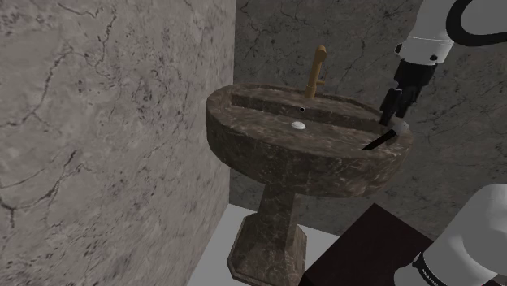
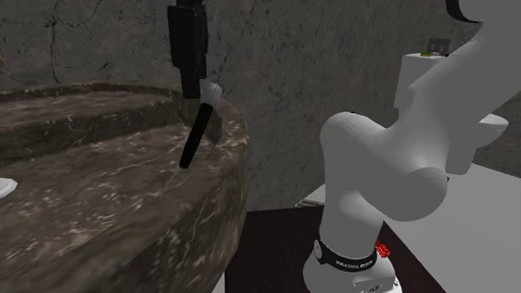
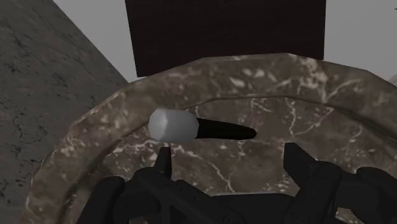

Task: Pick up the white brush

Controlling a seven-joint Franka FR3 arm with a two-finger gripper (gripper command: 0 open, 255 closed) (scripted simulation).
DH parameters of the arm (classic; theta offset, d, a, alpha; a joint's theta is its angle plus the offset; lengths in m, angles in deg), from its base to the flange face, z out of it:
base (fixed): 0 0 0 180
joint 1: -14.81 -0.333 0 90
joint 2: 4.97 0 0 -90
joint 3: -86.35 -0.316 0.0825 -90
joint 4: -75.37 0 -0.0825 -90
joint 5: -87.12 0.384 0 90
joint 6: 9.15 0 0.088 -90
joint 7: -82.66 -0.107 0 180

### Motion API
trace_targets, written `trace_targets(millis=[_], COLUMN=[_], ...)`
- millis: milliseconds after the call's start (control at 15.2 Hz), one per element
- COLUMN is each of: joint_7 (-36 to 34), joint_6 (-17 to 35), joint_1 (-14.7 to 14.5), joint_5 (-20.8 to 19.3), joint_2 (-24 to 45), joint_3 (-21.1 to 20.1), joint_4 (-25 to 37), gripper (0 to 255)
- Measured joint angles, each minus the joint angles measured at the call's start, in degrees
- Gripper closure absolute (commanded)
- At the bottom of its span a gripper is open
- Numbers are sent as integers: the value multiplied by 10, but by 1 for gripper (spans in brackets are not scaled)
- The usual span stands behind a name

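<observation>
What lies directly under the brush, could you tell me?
The brush lies in the sink's brown marbled basin; the strip of basin beneath it is covered. The open gripper hovers above it, not touching.

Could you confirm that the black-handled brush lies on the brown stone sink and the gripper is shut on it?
Not quite: the gripper is open, its fingers apart beside the brush without clasping it, as the wrist view shows. The brush does lie on the sink.
</observation>
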Motion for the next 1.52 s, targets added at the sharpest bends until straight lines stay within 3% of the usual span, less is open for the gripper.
trace_targets(millis=[132,462,924,990,1518], joint_7=[22,227,242,242,242], joint_6=[0,11,51,52,54], joint_1=[-7,-62,-64,-64,-64], joint_5=[-11,-108,-127,-127,-127], joint_2=[-12,-111,-143,-144,-146], joint_3=[5,52,65,65,66], joint_4=[-5,-51,-117,-119,-121], gripper=[0,0,0,255,255])
